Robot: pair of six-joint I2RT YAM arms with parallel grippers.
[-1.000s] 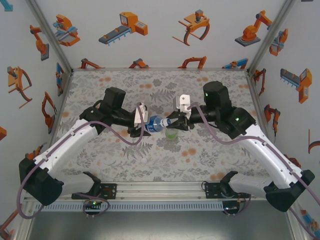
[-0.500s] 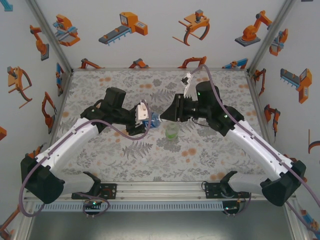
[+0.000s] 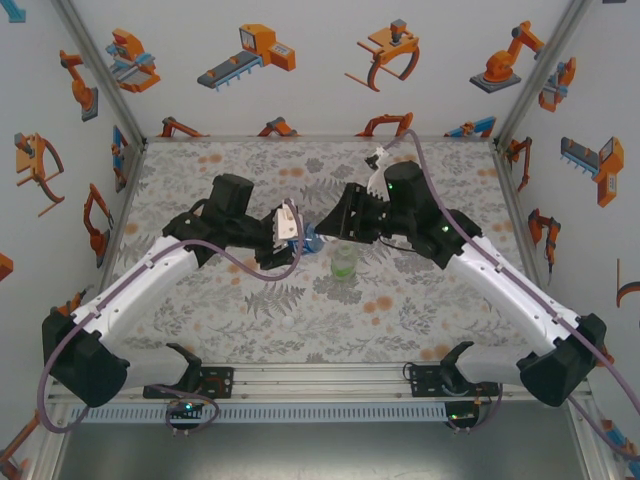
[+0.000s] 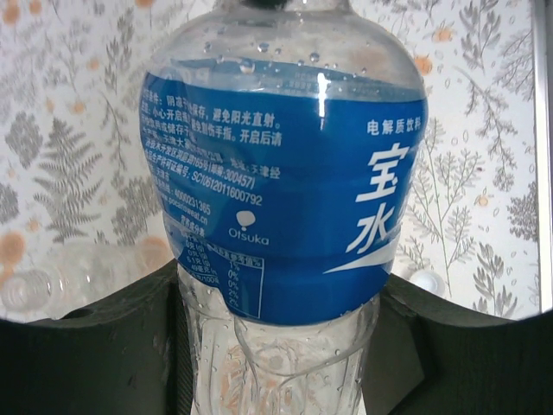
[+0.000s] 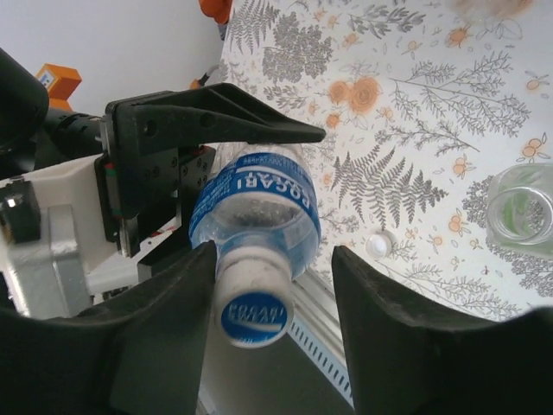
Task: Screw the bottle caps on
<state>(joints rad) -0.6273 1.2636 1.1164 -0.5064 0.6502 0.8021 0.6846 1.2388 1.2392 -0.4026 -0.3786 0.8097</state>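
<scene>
My left gripper point(image 4: 281, 350) is shut on the lower body of the blue-label bottle point(image 4: 285, 190), holding it off the table with its neck toward the right arm point(image 3: 308, 240). A white cap with a blue top point(image 5: 252, 303) sits on its neck. My right gripper point(image 5: 272, 324) is open around that cap: one finger point(image 5: 164, 333) touches it and the other stands apart. The green-tinted bottle point(image 3: 344, 263) stands uncapped on the table point(image 5: 523, 216). A loose white cap point(image 5: 378, 245) lies near the front point(image 3: 288, 322). A plain clear bottle point(image 4: 39, 285) lies blurred on the cloth.
The table is covered with a fern-and-flower cloth point(image 3: 420, 300) and boxed in by white walls with orange robot prints. A metal rail point(image 3: 320, 380) runs along the near edge between the arm bases. The two grippers meet close together over the middle.
The right wrist has rolled over and the arm has swung down and back. Its jaws, shut on the cap a second ago, have opened. The left arm has kept hold of the bottle.
</scene>
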